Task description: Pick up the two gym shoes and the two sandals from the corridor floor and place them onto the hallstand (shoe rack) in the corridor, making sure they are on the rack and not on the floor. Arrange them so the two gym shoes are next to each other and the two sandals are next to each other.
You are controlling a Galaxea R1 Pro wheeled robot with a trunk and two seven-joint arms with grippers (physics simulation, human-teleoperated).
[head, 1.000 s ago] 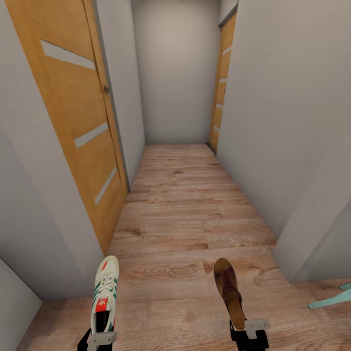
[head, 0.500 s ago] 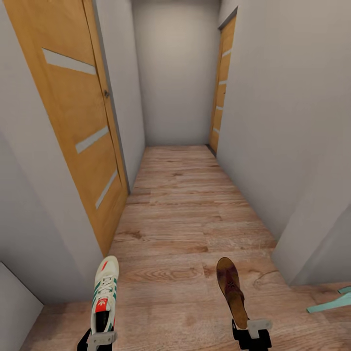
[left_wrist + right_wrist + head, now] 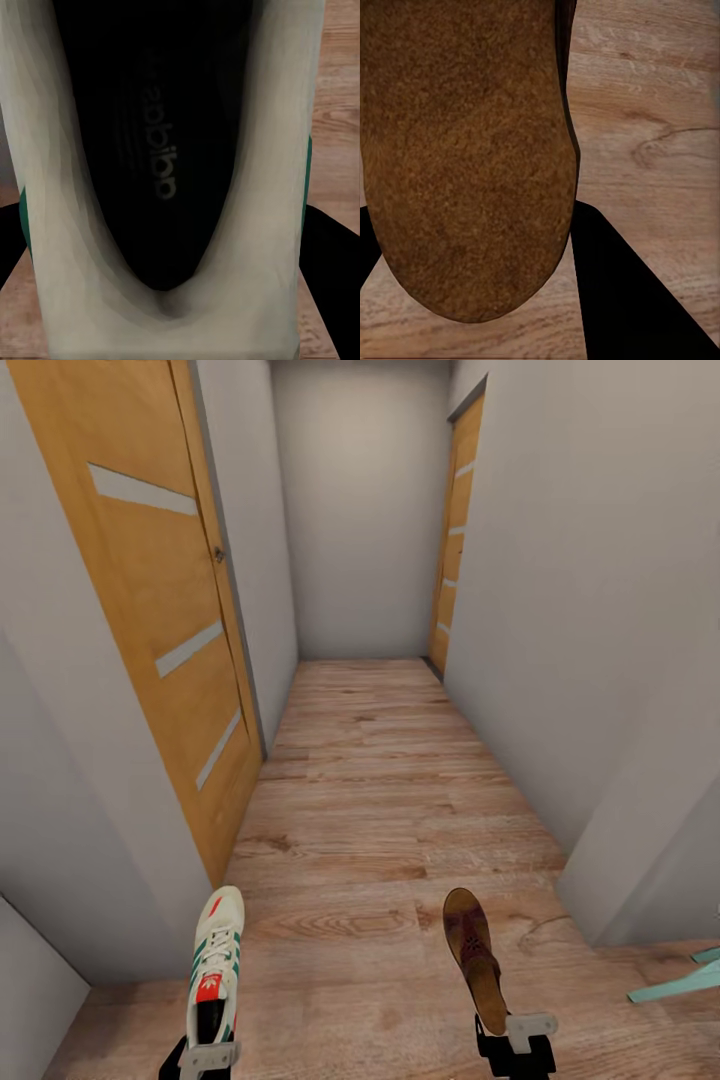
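The robot faces down a narrow corridor with a shoe in each gripper. The left gripper (image 3: 208,1057) is clamped on the heel of a gym shoe (image 3: 214,960), which projects straight forward from the jaws with its toe pointing away down the hall, lifted above the corridor floor (image 3: 380,780). From the left wrist view the gym shoe (image 3: 180,180) sits right between the jaws, its dark insole and white collar facing the camera, with black finger shapes at either side of the heel. The right gripper (image 3: 515,1040) is closed on the heel end of a sandal (image 3: 472,957), which extends forward and slightly inward from the jaws, its brown footbed turned upward. In the right wrist view the sandal (image 3: 465,157) lies immediately ahead of the jaws, with a black finger (image 3: 622,300) on either side of its rounded heel and planks beyond. Ahead of both grippers stand a wooden door on the left wall (image 3: 150,610) and another wooden door on the right wall (image 3: 458,530). A teal object (image 3: 680,980) lies on the floor well off to the right of the right gripper.
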